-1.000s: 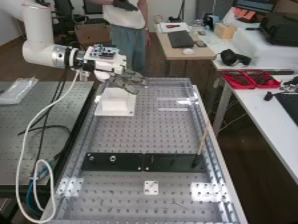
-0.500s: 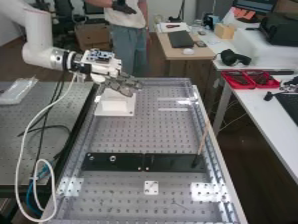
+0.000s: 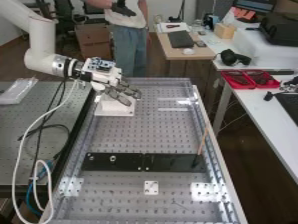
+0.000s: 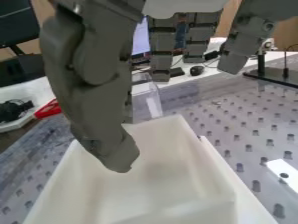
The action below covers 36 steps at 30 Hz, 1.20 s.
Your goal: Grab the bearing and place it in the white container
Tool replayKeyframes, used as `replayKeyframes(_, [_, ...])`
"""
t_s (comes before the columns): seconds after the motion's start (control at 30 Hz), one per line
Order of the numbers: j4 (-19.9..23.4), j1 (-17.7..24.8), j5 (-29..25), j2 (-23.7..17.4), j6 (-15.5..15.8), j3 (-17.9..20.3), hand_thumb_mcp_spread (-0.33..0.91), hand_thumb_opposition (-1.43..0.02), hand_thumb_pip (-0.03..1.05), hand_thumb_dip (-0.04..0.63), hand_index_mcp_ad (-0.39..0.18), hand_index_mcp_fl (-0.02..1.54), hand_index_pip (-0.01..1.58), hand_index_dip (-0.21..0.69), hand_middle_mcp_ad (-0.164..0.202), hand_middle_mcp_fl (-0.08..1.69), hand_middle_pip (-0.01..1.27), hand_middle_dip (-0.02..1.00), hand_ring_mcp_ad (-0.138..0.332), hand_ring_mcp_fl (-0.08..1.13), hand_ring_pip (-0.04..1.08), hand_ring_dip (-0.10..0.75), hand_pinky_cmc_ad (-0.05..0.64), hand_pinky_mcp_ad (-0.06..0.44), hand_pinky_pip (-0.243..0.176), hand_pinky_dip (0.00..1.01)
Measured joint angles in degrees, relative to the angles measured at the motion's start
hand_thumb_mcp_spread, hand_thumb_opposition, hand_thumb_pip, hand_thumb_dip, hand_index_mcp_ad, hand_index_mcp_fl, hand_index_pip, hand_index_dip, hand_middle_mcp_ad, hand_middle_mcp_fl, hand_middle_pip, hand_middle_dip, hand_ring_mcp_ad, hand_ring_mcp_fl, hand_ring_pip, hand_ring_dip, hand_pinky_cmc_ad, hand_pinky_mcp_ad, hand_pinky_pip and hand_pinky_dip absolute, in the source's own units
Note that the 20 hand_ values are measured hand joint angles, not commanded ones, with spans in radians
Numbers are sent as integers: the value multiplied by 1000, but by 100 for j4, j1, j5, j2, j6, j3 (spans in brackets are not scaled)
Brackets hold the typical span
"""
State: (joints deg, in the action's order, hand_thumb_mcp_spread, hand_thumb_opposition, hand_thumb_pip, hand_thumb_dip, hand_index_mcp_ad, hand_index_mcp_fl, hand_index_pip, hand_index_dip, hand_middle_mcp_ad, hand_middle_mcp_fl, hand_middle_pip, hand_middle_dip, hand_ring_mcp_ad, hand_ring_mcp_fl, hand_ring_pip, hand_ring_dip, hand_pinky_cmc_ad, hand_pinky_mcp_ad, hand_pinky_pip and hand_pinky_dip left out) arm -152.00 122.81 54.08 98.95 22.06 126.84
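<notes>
The arm [image 3: 41, 40] is smooth and white with rounded, tubular links, silver and black rings [image 3: 61, 65] and a white cable [image 3: 25, 137]. The hand [image 3: 104, 76] has a white body and blocky, dark grey fingers [image 4: 90, 75].

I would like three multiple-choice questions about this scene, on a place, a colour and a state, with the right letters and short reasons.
1. Where is the hand?
A. Beside the wooden stick
B. Above the white container
C. Above the red trays

2. What colour is the plastic bag's neighbouring cable, the thick one in front of the bench?
A. White
B. Red
C. Green

3. How are the fingers?
A. Curled round the stick
B. Clenched in a fist
C. Pinched, thumb to index finger

Key:
1 B: the container's opening lies beneath the thumb.
2 A: the looping cable is white.
3 C: the thumb and index finger are closed together.
</notes>
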Motion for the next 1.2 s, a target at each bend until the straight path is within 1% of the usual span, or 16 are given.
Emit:
replayKeyframes(0.07, [-117,-27,40,3,-39,-21,531,-1019,501,365,-204,641,1173,244,66,164,141,222,131,14,93,87,368,265,-44,180])
replayKeyframes(0.17, [-210,-95,141,-8,-99,-40,473,-915,550,365,-199,286,1075,250,66,77,140,222,127,12,93,87,370,265,-47,180])
replayKeyframes(0.2, [-217,-106,155,-16,-101,-42,443,-892,560,365,-199,223,1047,227,66,72,140,222,127,12,91,87,375,265,-47,180])
replayKeyframes(0.3, [-246,-157,194,-61,-54,-52,393,-850,574,332,-197,127,988,227,66,35,138,222,127,14,87,87,375,262,-61,178])
replayKeyframes(0.37, [-278,-218,253,-96,-25,-66,379,-836,635,332,-187,77,969,227,66,-7,138,222,127,14,87,87,375,265,-58,180])
replayKeyframes(0.47, [-297,-309,321,-171,52,-87,379,-810,641,330,-171,21,965,227,66,-3,138,222,127,14,70,87,375,265,-63,180])
replayKeyframes(0.5, [-299,-328,331,-191,72,-92,379,-805,641,330,-169,19,951,227,70,-7,138,222,127,16,66,87,375,265,-75,176])
replayKeyframes(0.63, [-306,-501,418,-419,264,-147,363,-803,635,333,-169,24,935,225,70,-7,138,222,127,16,70,87,375,262,-75,192])
replayKeyframes(0.67, [-309,-550,446,-481,331,-169,346,-806,623,333,-169,21,867,215,70,-7,138,222,127,16,70,87,375,265,-77,194])
replayKeyframes(0.7, [-307,-667,510,-619,483,-223,335,-787,588,314,-169,19,742,215,70,-7,138,222,127,16,70,87,374,265,-89,190])
replayKeyframes(0.8, [-290,-919,664,-898,806,-347,290,-775,529,290,-152,49,483,215,70,-7,140,225,127,16,66,87,374,265,-93,209])
replayKeyframes(0.9, [-318,-1129,839,-1060,1063,-508,269,-726,428,236,-136,84,340,202,70,-7,140,222,127,16,66,87,374,278,-89,225])
replayKeyframes(0.93, [-347,-1204,906,-1096,1107,-570,276,-730,415,220,-136,87,304,202,70,-7,140,222,126,16,70,87,375,276,-93,229])
replayKeyframes(0.97, [-399,-1315,1011,-1148,1155,-666,257,-721,407,209,-136,87,274,202,70,-3,140,222,126,12,75,87,375,291,-89,230])
replayKeyframes(1.03, [-461,-1446,1135,-1203,1220,-783,239,-719,375,159,-133,87,227,185,70,-7,140,222,140,12,75,87,379,293,-89,239])
replayKeyframes(1.2, [-671,-1878,1597,-1335,1439,-1207,239,-719,349,101,-119,87,164,185,70,-9,138,222,147,12,75,87,384,311,-89,239])
